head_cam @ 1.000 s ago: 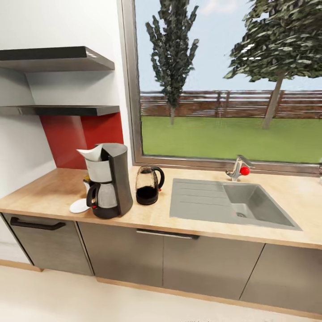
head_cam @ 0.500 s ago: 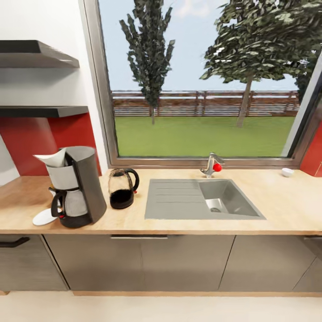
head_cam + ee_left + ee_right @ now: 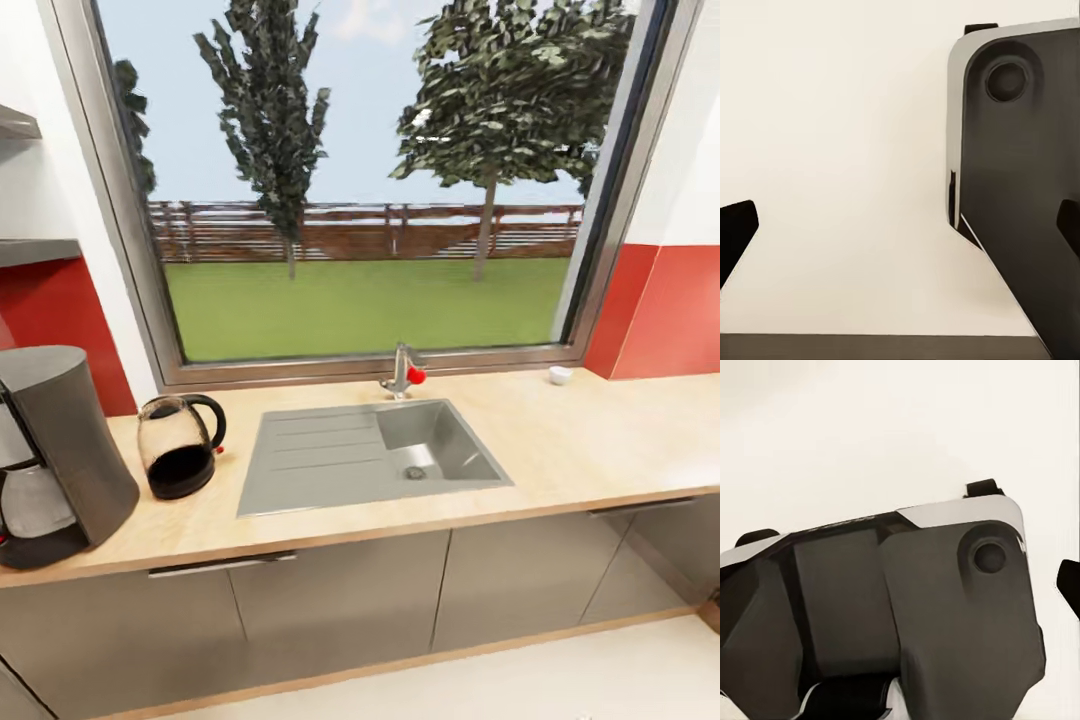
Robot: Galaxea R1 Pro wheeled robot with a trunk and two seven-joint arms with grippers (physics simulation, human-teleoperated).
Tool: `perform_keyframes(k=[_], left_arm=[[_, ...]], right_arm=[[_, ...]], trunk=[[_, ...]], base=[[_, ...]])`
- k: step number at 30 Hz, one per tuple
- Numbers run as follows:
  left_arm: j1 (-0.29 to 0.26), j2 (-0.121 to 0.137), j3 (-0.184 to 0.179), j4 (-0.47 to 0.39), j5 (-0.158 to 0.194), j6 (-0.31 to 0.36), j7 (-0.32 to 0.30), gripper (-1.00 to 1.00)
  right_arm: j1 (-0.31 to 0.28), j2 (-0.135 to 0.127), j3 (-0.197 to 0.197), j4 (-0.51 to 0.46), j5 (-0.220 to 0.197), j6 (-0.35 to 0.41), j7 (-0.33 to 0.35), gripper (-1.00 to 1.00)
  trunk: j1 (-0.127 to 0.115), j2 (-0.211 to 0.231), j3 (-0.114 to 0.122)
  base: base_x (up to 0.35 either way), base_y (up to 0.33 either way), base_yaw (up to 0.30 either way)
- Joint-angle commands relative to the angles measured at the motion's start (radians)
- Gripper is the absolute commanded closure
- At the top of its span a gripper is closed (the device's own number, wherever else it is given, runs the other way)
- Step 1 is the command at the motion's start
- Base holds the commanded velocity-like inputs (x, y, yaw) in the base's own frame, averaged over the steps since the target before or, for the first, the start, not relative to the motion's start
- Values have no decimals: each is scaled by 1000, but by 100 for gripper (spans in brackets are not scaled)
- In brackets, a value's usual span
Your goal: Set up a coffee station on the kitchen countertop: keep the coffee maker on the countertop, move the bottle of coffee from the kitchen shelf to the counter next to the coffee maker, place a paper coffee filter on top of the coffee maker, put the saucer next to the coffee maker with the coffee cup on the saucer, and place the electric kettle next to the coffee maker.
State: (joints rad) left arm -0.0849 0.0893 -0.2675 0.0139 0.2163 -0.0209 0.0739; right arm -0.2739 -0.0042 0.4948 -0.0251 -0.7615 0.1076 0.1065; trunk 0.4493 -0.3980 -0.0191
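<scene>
From the head camera you are looking at the bench [image 3: 560,455] under a wide window. The coffee maker [image 3: 55,455] is standing at the bench's left end, near the front edge, partly cut off by the frame. The kettle [image 3: 180,445] is sitting just beside it, toward the sink [image 3: 370,452], which is set into the middle of the bench with a tap [image 3: 402,370] at its back edge. A small white cup [image 3: 560,375] is resting far along the back edge, well apart from the coffee maker, by the red wall panel. A shelf [image 3: 35,250] is showing on the left wall.

From the left wrist camera you are seeing the left hand [image 3: 900,229] released, its dark fingertips [image 3: 735,232] standing wide apart over pale floor, beside part of the robot's dark base [image 3: 1020,187].

From the right wrist camera one fingertip [image 3: 1069,585] of the right hand is showing above the base [image 3: 907,622]; you cannot tell whether that hand is released or clenched.
</scene>
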Motion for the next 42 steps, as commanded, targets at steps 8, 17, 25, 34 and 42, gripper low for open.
perform_keyframes(k=[8,17,25,34,42], left_arm=[[-1,1,-7,1,10,-2,3,-100],[-1,2,-6,1,12,-2,3,-100],[-1,4,-6,1,12,-3,3,-100],[-1,5,-6,1,12,-4,3,-100],[-1,3,-6,1,12,-4,3,-100]], right_arm=[[0,1,8,-1,-11,6,0,-100],[-1,1,10,-1,-11,4,-1,-100],[-1,0,10,-1,-11,-39,2,-100],[-1,-1,8,-2,-14,-40,2,-100],[-1,0,8,-2,-13,-41,2,-100]], trunk=[[1,-2,-2],[1,-2,-2],[1,-2,-2],[1,-2,-2],[1,-2,-2]], base=[[12,-289,-229],[7,-292,-18],[114,-292,0],[133,-290,-90],[133,-289,-264]])
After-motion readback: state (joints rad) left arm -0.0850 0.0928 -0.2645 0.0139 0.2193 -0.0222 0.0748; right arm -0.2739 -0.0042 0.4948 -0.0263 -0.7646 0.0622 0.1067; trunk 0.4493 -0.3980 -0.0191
